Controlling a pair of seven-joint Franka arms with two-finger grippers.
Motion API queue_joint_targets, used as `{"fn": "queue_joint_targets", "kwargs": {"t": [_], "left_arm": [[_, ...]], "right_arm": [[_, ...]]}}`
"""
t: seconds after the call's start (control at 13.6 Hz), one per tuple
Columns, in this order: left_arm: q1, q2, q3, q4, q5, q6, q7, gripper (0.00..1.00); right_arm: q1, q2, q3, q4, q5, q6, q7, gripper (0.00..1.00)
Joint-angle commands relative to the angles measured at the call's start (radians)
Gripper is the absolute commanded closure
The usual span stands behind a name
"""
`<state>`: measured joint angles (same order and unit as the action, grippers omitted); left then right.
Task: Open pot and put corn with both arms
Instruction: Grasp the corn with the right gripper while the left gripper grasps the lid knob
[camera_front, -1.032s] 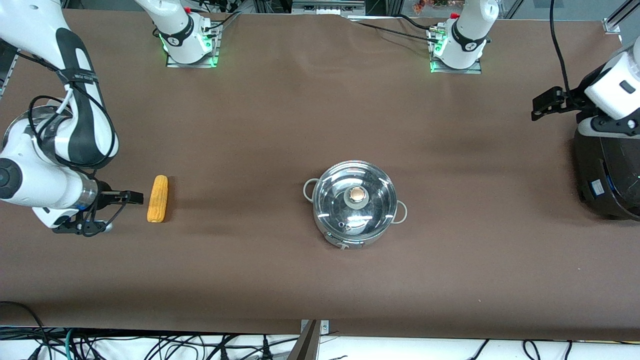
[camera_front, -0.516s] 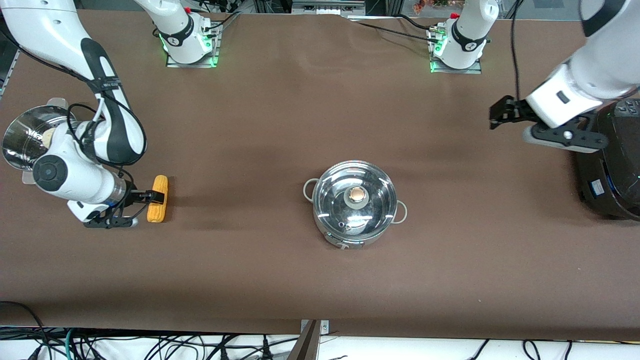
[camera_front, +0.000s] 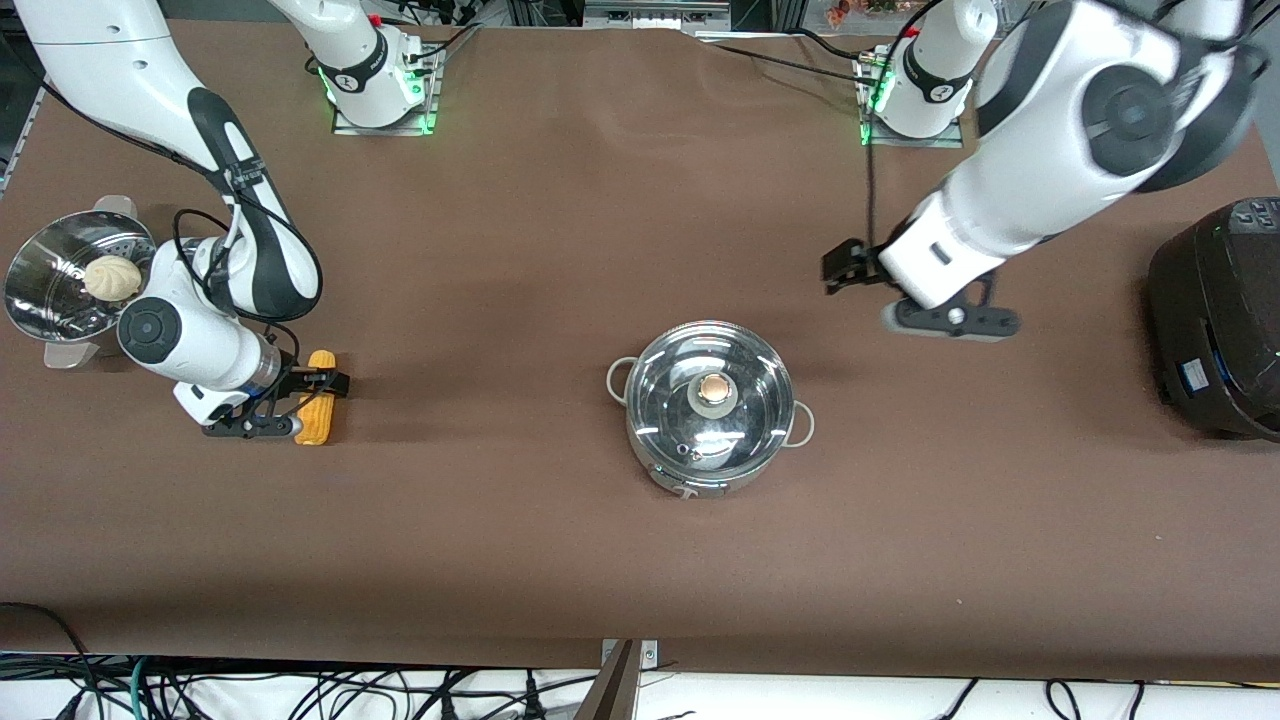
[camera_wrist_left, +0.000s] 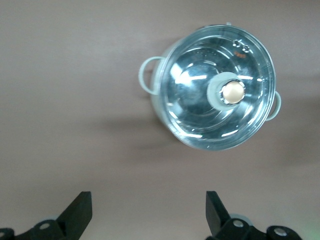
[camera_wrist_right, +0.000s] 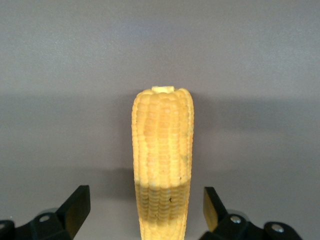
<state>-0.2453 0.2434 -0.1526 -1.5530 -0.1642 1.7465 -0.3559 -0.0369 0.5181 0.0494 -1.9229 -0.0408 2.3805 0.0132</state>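
Observation:
The pot (camera_front: 710, 405) stands mid-table, a shiny steel round with two loop handles, shut under its glass lid with a tan knob (camera_front: 713, 388). The yellow corn (camera_front: 317, 425) lies flat toward the right arm's end. My right gripper (camera_front: 322, 385) is open and over the corn; in the right wrist view the corn (camera_wrist_right: 162, 155) lies between the spread fingers (camera_wrist_right: 77, 202) without touching them. My left gripper (camera_front: 843, 267) hangs open over bare table beside the pot, toward the left arm's end. In the left wrist view the pot (camera_wrist_left: 200, 120) is ahead of the empty left gripper (camera_wrist_left: 147, 205).
A steel steamer pot (camera_front: 40, 290) holding a white bun (camera_front: 110, 277) stands at the right arm's end, close to that arm's elbow. A large black rice cooker (camera_front: 1215, 320) sits at the left arm's end. Brown table cloth lies between corn and pot.
My right gripper has come down and across until its open fingers are over the corn. The left arm has swung from above the rice cooker toward the pot.

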Motion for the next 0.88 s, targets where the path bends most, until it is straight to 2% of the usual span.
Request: {"fn": "queue_joint_targets", "kwargs": {"t": [0.0, 0.15, 0.29, 0.52, 0.81], "left_arm": [[-0.092, 0.114, 0.007, 0.092, 0.043, 0.024, -0.09, 0.0], [-0.159, 0.181, 0.007, 0.155, 0.113, 0.024, -0.176, 0.0], [-0.201, 0.241, 0.019, 0.226, 0.12, 0.022, -0.224, 0.0], [-0.293, 0.345, 0.103, 0.355, 0.118, 0.022, -0.228, 0.0], [-0.315, 0.447, 0.128, 0.432, 0.118, 0.066, -0.227, 0.0]], "right_arm": [[-0.006, -0.026, 0.0, -0.051, -0.008, 0.045, 0.014, 0.0], [-0.006, -0.026, 0.0, -0.068, -0.008, 0.074, 0.011, 0.0], [-0.012, -0.018, 0.0, -0.068, -0.008, 0.083, 0.004, 0.0], [-0.026, -0.001, 0.0, -0.062, -0.013, 0.111, -0.002, 0.0], [-0.031, 0.014, -0.002, -0.056, -0.016, 0.14, -0.004, 0.0]]}}
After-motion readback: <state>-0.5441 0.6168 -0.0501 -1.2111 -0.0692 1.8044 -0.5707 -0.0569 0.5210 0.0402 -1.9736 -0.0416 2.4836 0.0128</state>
